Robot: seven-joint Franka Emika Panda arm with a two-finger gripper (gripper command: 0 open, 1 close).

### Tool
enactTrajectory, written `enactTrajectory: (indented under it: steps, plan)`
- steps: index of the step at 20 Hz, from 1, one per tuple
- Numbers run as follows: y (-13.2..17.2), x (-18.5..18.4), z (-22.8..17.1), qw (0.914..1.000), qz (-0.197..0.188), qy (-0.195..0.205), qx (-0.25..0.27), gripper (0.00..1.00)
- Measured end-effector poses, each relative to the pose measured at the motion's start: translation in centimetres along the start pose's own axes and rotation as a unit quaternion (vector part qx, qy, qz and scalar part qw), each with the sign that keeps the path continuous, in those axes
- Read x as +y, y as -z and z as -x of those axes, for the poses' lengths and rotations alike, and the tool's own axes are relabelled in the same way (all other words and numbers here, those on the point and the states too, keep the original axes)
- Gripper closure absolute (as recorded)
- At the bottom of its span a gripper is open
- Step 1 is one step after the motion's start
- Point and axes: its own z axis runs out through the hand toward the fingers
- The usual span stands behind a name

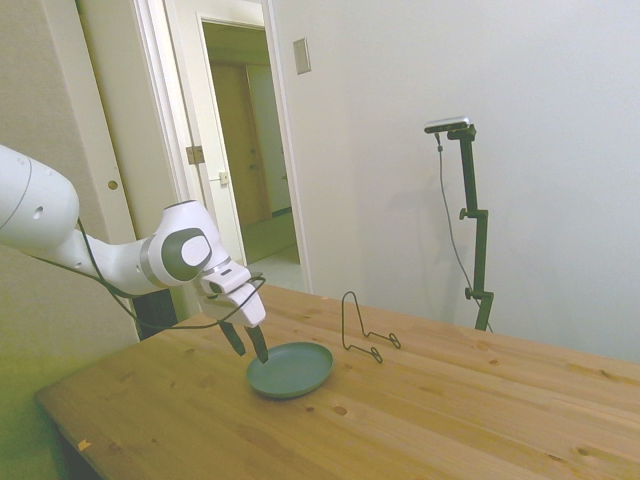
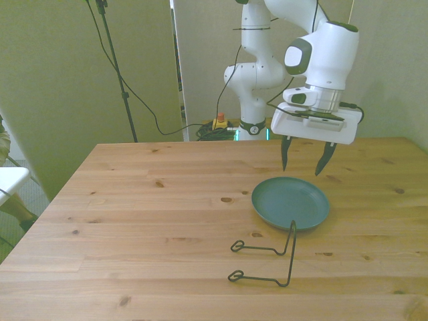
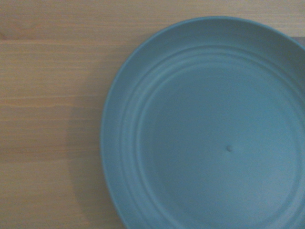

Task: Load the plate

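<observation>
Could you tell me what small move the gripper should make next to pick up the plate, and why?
Probably a short move right and down onto the plate's right rim, as seen in the front view. The gripper is open and empty, hanging just above the far edge of the dark teal plate, which lies flat on the wooden table. The wire stand beside it holds nothing yet, so the plate must be gripped first.

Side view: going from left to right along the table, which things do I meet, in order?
Tool → plate → wire stand
</observation>
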Motion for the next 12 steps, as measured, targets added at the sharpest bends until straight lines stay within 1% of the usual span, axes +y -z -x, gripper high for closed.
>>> enactTrajectory:
  steps: [6, 12]
  plan:
    - [-0.1, -2.8, 1.0, 0.9997, 0.000, -0.004, 0.024, 0.00]
    - [-2.0, -6.5, 2.1, 0.9991, 0.007, -0.016, 0.038, 0.00]
